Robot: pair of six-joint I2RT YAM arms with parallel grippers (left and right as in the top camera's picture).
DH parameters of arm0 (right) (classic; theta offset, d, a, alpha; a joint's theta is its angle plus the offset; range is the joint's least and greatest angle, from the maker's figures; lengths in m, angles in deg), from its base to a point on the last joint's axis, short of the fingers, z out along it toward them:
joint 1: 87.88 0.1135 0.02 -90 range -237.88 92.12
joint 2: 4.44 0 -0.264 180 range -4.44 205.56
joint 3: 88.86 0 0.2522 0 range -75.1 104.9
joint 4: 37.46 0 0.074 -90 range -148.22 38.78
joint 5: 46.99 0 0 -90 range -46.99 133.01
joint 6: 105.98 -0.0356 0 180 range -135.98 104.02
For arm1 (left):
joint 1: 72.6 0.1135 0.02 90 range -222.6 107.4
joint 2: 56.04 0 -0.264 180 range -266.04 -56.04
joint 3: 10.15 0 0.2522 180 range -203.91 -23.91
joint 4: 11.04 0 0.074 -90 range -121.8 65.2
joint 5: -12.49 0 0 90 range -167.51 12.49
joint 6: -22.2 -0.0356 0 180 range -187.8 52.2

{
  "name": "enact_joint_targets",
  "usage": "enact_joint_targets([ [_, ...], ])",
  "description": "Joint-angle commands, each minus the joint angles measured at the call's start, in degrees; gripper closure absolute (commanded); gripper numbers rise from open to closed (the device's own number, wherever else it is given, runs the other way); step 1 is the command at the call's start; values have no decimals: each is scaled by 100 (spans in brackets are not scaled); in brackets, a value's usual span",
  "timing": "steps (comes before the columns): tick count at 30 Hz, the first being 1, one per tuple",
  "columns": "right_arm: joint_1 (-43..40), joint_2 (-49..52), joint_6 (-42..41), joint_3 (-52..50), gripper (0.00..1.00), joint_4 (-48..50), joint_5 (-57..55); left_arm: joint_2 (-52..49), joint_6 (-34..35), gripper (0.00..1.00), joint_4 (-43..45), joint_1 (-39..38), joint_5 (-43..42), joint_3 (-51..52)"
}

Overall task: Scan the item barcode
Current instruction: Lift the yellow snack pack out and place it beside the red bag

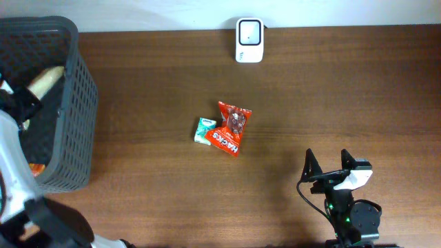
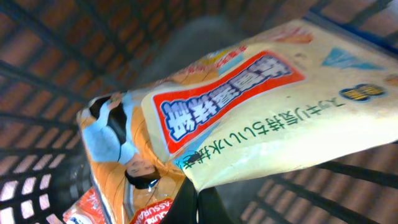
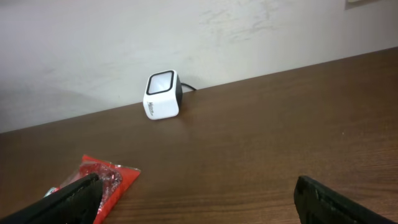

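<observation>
Item: cream wet-wipe packet (image 2: 261, 118), being lifted from basket (image 1: 81, 103), left tool (image 2: 194, 200) pinched shut on its edge, right tool (image 1: 326, 160) open, empty; hazard: thin-edge grip may slip on lift-out.

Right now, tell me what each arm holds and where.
Left fingers pinch the yellow packet by its near edge, inside the basket; right fingers hold nothing.
</observation>
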Motion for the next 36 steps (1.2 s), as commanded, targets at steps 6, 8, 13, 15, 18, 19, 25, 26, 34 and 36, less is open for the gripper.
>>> enact_joint_targets([
  [6,26,-17,-46,-26,2,-26,74,1716,-11,100,529,4,-1670,-166],
  [8,26,-17,-44,-26,2,-26,74,2142,-9,100,669,4,-2033,-166],
  [13,26,-17,-44,-26,2,-26,74,2798,61,100,682,-157,-2881,-164],
  [15,26,-17,-46,-26,1,-26,74,2863,59,100,640,-411,-3217,-164],
  [18,26,-17,-44,-26,2,-26,74,2765,61,100,387,-1211,-3626,-164],
  [19,26,-17,-46,-26,2,-26,74,2684,59,100,304,-1508,-3626,-164],
  [25,26,-17,-46,-26,1,-26,74,1930,57,100,94,-3126,-3600,-164],
  [26,26,-17,-46,-26,2,-26,74,1735,57,100,94,-3407,-3576,-164],
  [34,26,-17,-44,-26,2,-26,74,52,55,100,149,-4830,-3257,-164],
  [36,26,-17,-44,-26,2,-26,74,-411,55,100,205,-5090,-3272,-164],
])
